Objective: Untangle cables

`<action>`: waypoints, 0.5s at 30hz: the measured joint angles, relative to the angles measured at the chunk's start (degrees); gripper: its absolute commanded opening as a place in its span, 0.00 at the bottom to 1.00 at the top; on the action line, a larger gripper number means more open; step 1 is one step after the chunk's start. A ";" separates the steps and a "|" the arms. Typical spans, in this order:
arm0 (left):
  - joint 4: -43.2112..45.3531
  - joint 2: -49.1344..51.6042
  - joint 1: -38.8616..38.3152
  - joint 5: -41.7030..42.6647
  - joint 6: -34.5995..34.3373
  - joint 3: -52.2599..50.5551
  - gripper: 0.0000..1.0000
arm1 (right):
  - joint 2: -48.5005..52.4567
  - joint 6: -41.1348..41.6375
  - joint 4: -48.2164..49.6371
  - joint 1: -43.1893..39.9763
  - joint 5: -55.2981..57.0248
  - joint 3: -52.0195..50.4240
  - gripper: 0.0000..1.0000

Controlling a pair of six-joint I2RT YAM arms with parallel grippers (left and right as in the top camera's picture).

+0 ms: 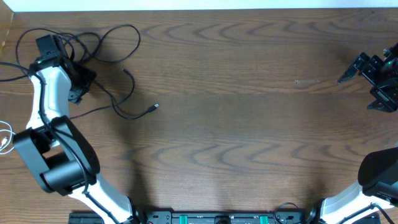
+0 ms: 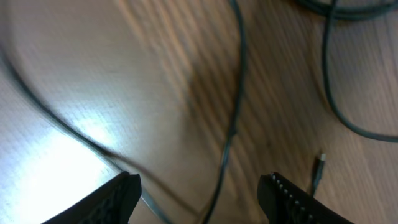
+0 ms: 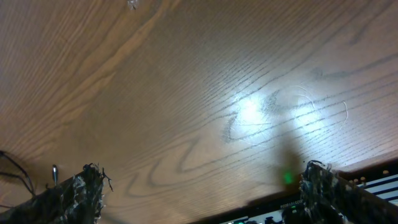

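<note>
At the far left edge of the overhead view a bit of the white cable (image 1: 5,134) loops on the desk (image 1: 249,124), partly cut off by the frame. To its right, in the upper left, the black cables (image 1: 87,46) lie in a loose heap of crossing loops around the left arm's wrist, with one strand trailing down and right to a small plug (image 1: 155,107) lying free on bare wood.

In the left wrist view the left fingers (image 2: 115,194) are spread apart low over the desk, pinching nothing. A thin dark strand (image 2: 239,93) runs down the picture between them, blurred.

These cords look light, limp and smooth-jacketed. They should drag easily, slide over each other, and snag where loops cross. A sound place to take hold is probably a single free strand near a plug end, away from the crossings, and the pinch must close fully on so thin a cord.

The desk is brown wood grain with a glossy sheen.

At the far right, the right fingers (image 3: 78,194) stand wide apart over empty wood, well apart from the cables.
</note>
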 measured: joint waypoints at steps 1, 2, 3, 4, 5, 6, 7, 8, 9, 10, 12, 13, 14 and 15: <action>0.70 0.74 -0.07 0.74 0.20 0.00 0.66 | 0.00 0.00 0.00 -0.02 0.00 0.00 0.99; 1.29 1.38 -0.09 1.33 0.31 0.00 0.68 | 0.00 0.00 -0.02 0.00 0.02 0.00 0.99; 1.90 2.01 -0.17 1.79 0.37 0.00 0.69 | -0.02 -0.02 0.00 0.00 0.02 0.00 0.99; 2.62 2.82 -0.26 2.12 0.52 0.00 0.69 | -0.02 0.00 0.00 0.00 0.00 0.00 0.99; 3.30 3.63 -0.35 2.36 0.48 0.00 0.69 | -0.02 0.00 0.00 0.00 0.02 0.00 0.99; 4.02 4.42 -0.44 2.67 0.52 0.00 0.69 | -0.02 0.00 -0.02 0.00 0.02 0.00 0.99; 4.74 5.29 -0.46 2.86 0.52 0.00 0.68 | 0.00 0.00 0.00 0.00 0.02 0.00 0.99; 5.33 6.12 -0.50 3.02 0.52 0.00 0.63 | 0.00 0.00 0.00 -0.02 0.02 0.00 0.99; 5.84 6.93 -0.50 3.08 0.52 0.00 0.59 | -0.02 -0.02 0.00 0.00 0.00 0.00 0.99; 6.12 7.72 -0.50 3.08 0.76 0.00 0.55 | -0.02 -0.02 0.00 0.00 0.00 0.00 0.99; 6.32 8.90 -0.50 2.67 0.96 0.00 0.51 | 0.00 0.00 0.00 0.00 0.02 0.00 0.99; 6.51 9.35 -0.50 2.43 1.09 0.00 0.51 | 0.00 0.00 0.00 0.00 0.02 0.00 0.99; 6.69 9.79 -0.50 2.19 1.27 0.00 0.51 | 0.00 0.00 0.00 0.00 0.02 0.00 0.99; 6.86 10.14 -0.50 1.97 1.44 0.00 0.50 | -0.02 0.00 0.00 0.00 0.02 0.00 0.99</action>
